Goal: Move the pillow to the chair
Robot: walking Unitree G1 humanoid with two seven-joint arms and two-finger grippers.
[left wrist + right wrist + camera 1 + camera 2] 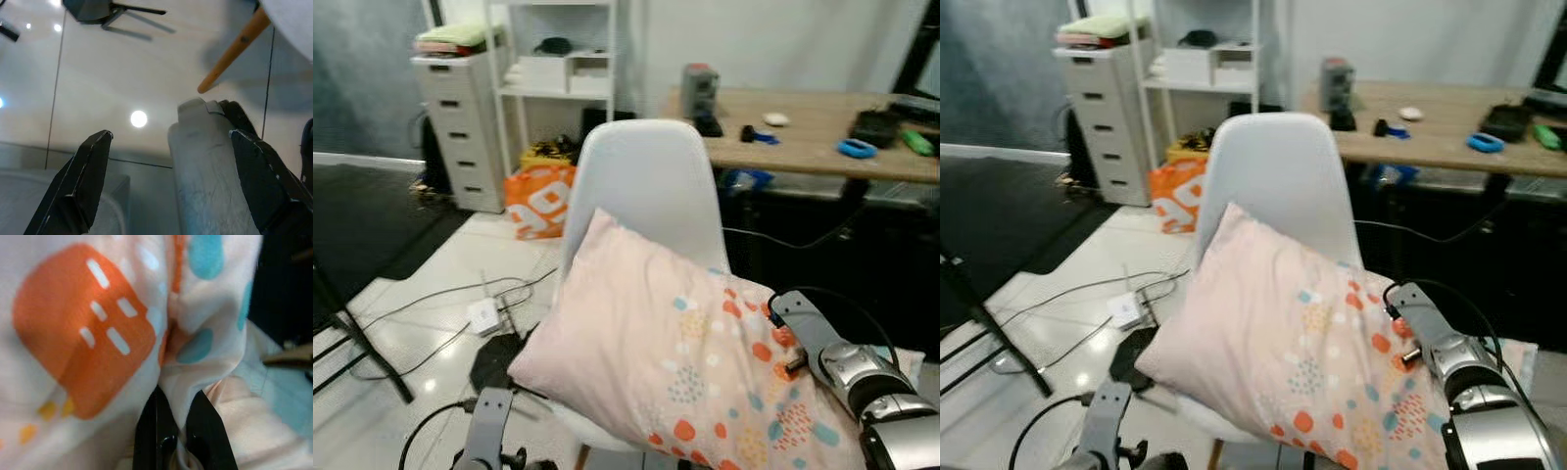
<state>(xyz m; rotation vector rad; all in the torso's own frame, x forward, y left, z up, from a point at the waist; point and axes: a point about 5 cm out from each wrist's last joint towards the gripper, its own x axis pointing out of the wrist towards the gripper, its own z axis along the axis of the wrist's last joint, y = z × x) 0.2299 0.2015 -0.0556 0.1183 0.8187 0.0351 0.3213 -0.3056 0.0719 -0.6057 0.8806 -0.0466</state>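
A pale pink pillow [675, 343] with orange and blue spots lies tilted across the seat of a white chair [651, 186], one corner leaning on the backrest. My right gripper [790, 343] is at the pillow's right edge, shut on a fold of its fabric. Up close, the black fingers [161, 431] pinch the pillow [83, 333] cloth between them. My left gripper [166, 161] hangs low at the chair's front left, open, above the glossy floor. Its arm [487, 431] shows at the bottom edge.
A wooden desk [803, 137] with small items stands behind the chair. A white drawer unit [460, 117], a shelf [558, 69] and an orange bag [540, 201] are at the back left. Cables and a white adapter [484, 315] lie on the floor. A wooden chair leg [234, 49] is near my left gripper.
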